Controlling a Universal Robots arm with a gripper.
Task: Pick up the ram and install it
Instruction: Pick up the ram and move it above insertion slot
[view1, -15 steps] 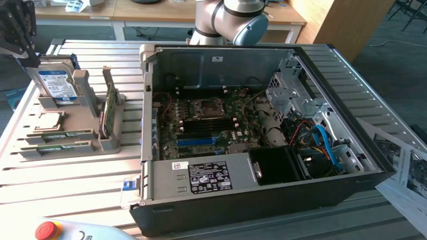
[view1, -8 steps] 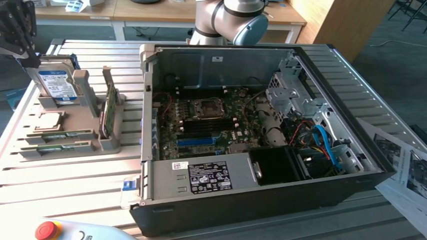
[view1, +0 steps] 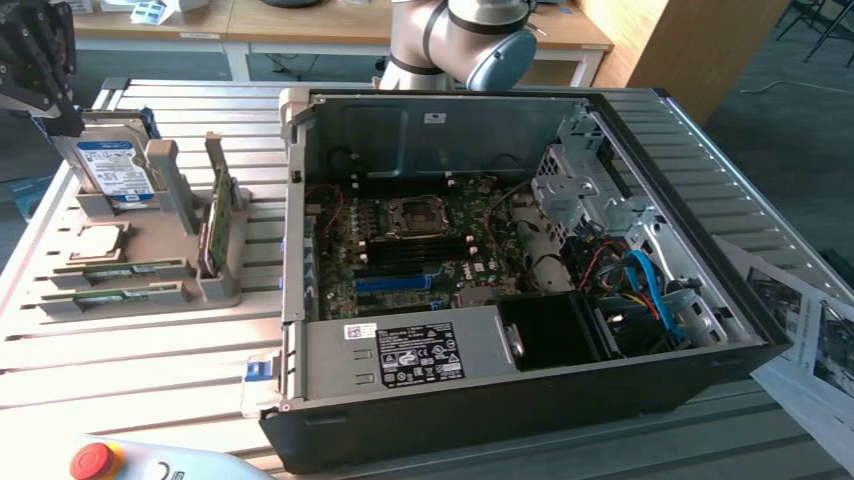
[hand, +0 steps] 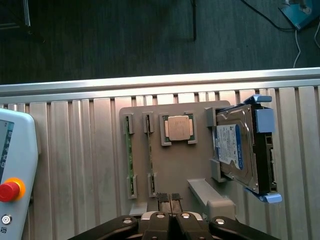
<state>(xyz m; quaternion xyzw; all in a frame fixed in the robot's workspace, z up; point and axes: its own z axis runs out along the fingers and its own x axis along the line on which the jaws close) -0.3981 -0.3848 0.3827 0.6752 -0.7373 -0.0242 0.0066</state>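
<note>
Two long narrow green ram sticks (hand: 128, 155) (hand: 150, 156) stand on edge in side-by-side slots of a grey holder (hand: 172, 170). The exterior view shows them as thin green strips (view1: 118, 270) (view1: 114, 294) at the holder's near end. My gripper (hand: 170, 197) hangs above the holder, its fingertips pressed together and shut on nothing, apart from the sticks. In the exterior view the gripper (view1: 54, 100) is the dark shape at the top left, over the hard drive end of the holder.
The holder also carries a CPU (hand: 179, 128), a silver hard drive (hand: 239, 150) and a broader green card (view1: 216, 222). To the exterior view's right an open PC case (view1: 694, 150) shows its motherboard (view1: 414, 245). A teach pendant (hand: 14, 175) lies beside the holder.
</note>
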